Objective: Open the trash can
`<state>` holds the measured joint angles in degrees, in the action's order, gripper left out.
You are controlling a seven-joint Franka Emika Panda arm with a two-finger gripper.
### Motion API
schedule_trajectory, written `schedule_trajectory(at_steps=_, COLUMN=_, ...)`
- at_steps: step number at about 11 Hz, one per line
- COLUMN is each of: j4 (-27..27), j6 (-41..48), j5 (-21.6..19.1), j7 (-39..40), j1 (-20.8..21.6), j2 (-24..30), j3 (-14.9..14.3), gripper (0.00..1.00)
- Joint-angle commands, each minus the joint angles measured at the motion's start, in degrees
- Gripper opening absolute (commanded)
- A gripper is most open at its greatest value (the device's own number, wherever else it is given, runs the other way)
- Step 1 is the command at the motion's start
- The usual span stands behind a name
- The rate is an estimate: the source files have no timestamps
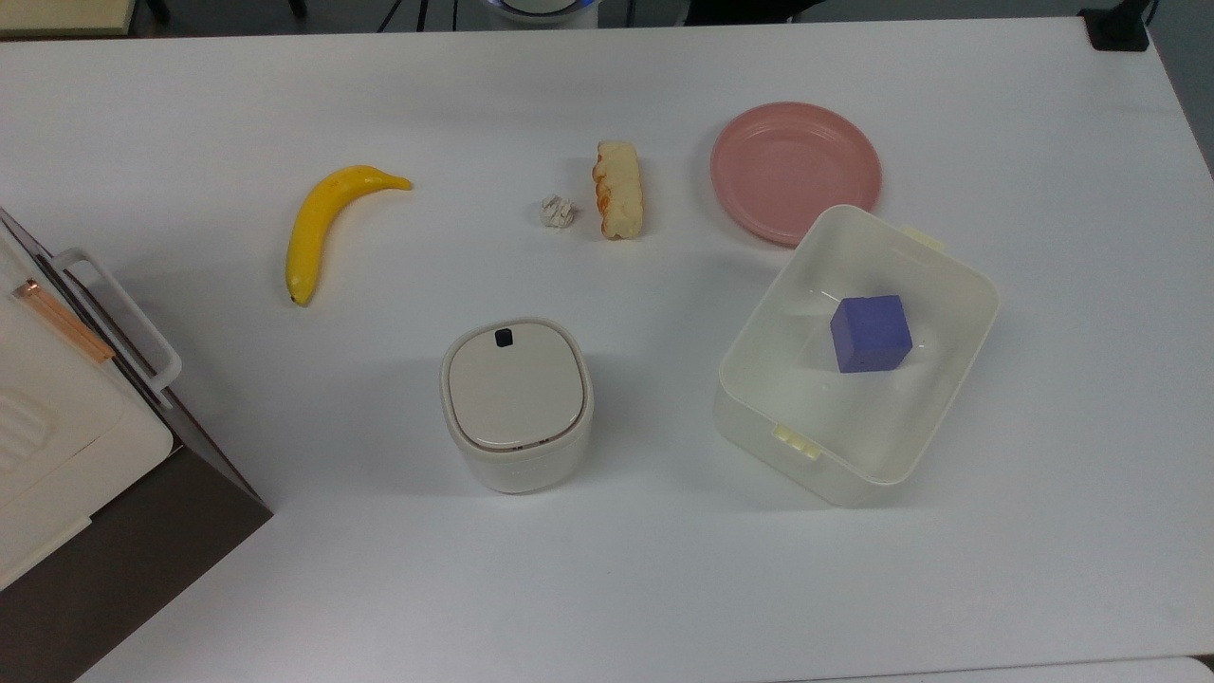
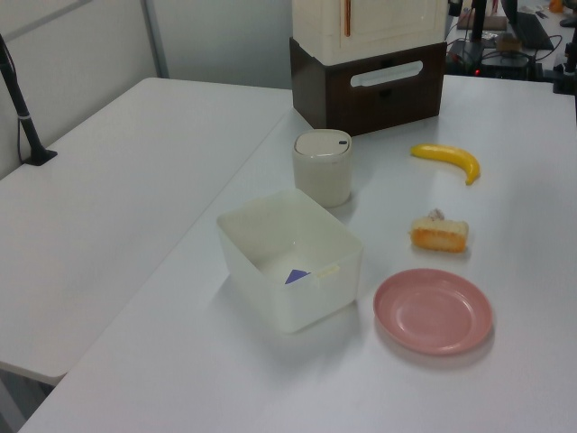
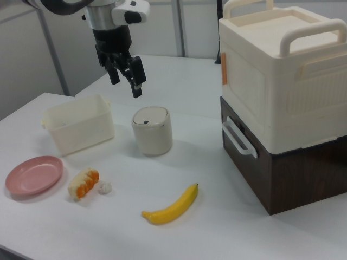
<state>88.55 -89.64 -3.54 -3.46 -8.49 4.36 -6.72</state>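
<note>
The trash can is a small cream-white rounded bin standing upright near the middle of the table, also in the left view and the right view. Its beige lid lies flat and shut, with a small black button at one edge. In the right view my gripper hangs in the air above the trash can and slightly toward the right view's left. It is well clear of the lid. Its two black fingers stand apart with nothing between them.
A translucent tub holding a purple cube sits beside the bin. Also on the table are a pink plate, a bread piece, a crumpled paper ball and a banana. A brown-and-cream cabinet stands at the table edge.
</note>
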Motion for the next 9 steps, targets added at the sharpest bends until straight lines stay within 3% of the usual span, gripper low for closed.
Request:
schedule_trajectory(at_steps=1, j4=-0.1, j6=3.0, j5=-1.3, j7=1.2, j1=1.0, j2=0.2, j3=-0.8, gripper=1.0)
schedule_trajectory(at_steps=9, j4=-0.1, j6=2.5, j5=-0.4, j7=1.5, j1=1.4, j2=0.2, j3=-0.9, gripper=1.0)
